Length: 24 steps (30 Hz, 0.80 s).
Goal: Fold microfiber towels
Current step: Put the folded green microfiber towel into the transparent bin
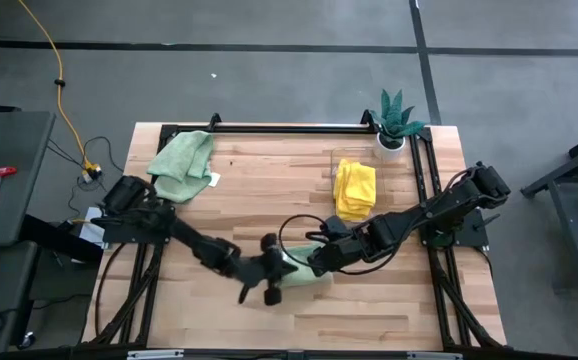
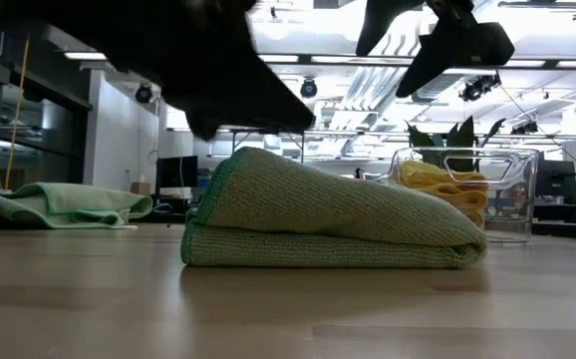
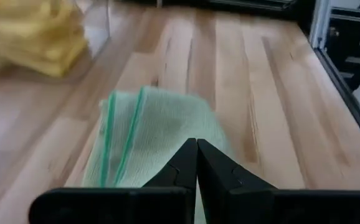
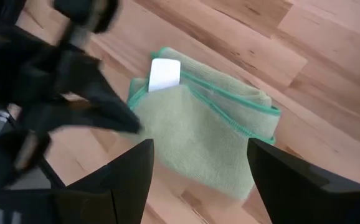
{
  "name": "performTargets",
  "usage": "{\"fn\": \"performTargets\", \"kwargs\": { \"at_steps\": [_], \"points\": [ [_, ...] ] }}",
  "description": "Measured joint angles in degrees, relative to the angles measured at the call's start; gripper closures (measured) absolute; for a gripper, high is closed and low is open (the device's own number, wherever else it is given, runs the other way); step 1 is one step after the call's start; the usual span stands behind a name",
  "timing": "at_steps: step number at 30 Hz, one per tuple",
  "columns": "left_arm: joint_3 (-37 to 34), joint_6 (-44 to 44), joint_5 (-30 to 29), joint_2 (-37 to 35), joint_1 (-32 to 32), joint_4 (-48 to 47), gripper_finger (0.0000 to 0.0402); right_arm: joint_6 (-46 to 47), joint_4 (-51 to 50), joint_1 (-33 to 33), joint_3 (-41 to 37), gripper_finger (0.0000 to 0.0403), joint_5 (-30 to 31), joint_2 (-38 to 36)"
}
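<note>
A folded sage green towel (image 1: 297, 275) lies on the table (image 1: 369, 300) near its front edge, a little right of centre. In the low view it is a flat wedge, thick at the folded left end and tapering to a rounded right end (image 2: 328, 224), so its long axis runs left to right across the table. The right wrist view shows its darker green stitched hems (image 4: 230, 112) and a small white tag (image 4: 165, 73) at one corner.

The left gripper (image 1: 269, 268) sits over the left end of this towel with its fingers pressed together; the left wrist view shows the two dark fingertips (image 3: 197, 163) meeting in a point over the green cloth, with nothing seen between them. Whether they touch the cloth cannot be told.

The right gripper (image 1: 321, 262) is at the towel's right end, its fingers (image 4: 130, 174) spread wide apart with the towel showing in the gap below them; it holds nothing.

At the far left of the table lies a loose, crumpled sage green towel (image 1: 183, 165). Toward the far right, a stack of yellow towels (image 1: 355, 187) rests in a clear container (image 2: 512, 194), and a small potted plant (image 1: 394, 122) stands at the far right corner just beyond it.
</note>
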Motion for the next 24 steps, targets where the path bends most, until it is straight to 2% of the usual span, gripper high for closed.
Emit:
{"fn": "performTargets", "kwargs": {
  "at_steps": [4, 10, 18, 20, 24],
  "points": [
    [0.4, -3.2, 4.6, 1.4, 1.9, -5.6, 0.0402, 0.3, -0.1, 0.0, 0.0, 0.0153, 0.0, 0.0],
    [0.3, -0.6, 4.4, 1.4, 0.1, -20.2, 0.0401, 1.4, -0.8, 0.0, 0.0, 0.0153, -0.6, 0.0],
    [-0.8, 0.4, 1.9, 1.3, 0.3, -22.6, 0.0401, 11.4, -3.4, 0.5, -2.3, 0.0153, -5.7, 0.5],
    [-0.8, 0.5, 1.9, 1.3, 0.5, -22.8, 0.0401, 13.5, 0.4, 0.9, -5.3, 0.0153, -6.2, 0.8],
    [-0.8, 1.3, 1.9, 1.3, 0.5, -22.9, 0.0401, 17.8, 16.0, 1.6, -13.7, 0.0153, -5.0, 1.0]
  ]
}}
